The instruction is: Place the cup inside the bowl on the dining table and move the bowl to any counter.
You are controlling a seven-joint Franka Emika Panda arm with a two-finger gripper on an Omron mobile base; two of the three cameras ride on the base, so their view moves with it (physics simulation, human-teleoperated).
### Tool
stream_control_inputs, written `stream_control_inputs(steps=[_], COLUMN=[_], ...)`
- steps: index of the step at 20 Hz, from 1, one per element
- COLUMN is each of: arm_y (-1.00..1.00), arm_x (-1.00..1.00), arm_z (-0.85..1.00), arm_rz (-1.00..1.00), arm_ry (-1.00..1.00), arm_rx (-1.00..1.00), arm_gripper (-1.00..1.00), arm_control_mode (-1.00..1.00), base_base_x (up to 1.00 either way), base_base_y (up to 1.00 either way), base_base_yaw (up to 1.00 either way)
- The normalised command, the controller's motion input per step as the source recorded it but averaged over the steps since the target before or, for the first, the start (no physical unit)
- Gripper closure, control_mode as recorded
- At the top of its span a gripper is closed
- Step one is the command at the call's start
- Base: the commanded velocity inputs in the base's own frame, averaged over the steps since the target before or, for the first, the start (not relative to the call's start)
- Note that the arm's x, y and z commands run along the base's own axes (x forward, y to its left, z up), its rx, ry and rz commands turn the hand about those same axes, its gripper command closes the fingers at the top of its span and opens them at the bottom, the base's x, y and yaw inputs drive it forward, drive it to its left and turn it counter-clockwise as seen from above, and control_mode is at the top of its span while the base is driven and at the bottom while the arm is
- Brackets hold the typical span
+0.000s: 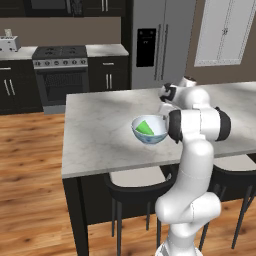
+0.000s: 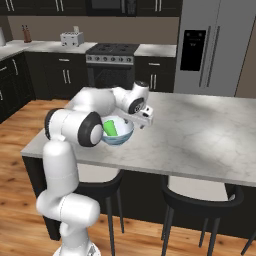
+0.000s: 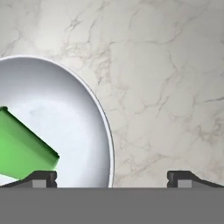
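The cup [image 3: 24,146] lies tipped inside the bowl [image 3: 83,109] on the dining table worktop [image 3: 166,87]. The bowl's rim passes between the spread, empty gripper [image 3: 111,177] fingertips, one inside, one outside.

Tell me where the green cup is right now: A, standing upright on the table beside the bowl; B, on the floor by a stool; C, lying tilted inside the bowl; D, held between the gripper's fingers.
C: the cup lies tilted inside the bowl, which sits on the table, while the open gripper holds nothing.
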Motion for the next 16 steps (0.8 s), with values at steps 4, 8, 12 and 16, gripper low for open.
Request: stream_control_inputs(steps=[4,8,12,16], arm_y=[-0.16,0.00,0.00,0.00], arm_x=[0.00,0.00,0.00,0.00], arm_z=[-0.01,0.00,0.00,0.00], arm_rz=[0.00,0.00,0.00,0.00], arm_ry=[0.00,0.00,0.00,0.00], arm_rx=[0.08,0.14,0.16,0.15], arm_gripper=[-1.00,-1.00,-1.00,-1.00], arm_control_mode=[-1.00,-1.00,-1.00,-1.00], base_base_x=[0.00,0.00,0.00,0.00], base_base_y=[0.00,0.00,0.00,0.00], base_base_yaw=[0.00,0.00,0.00,0.00])
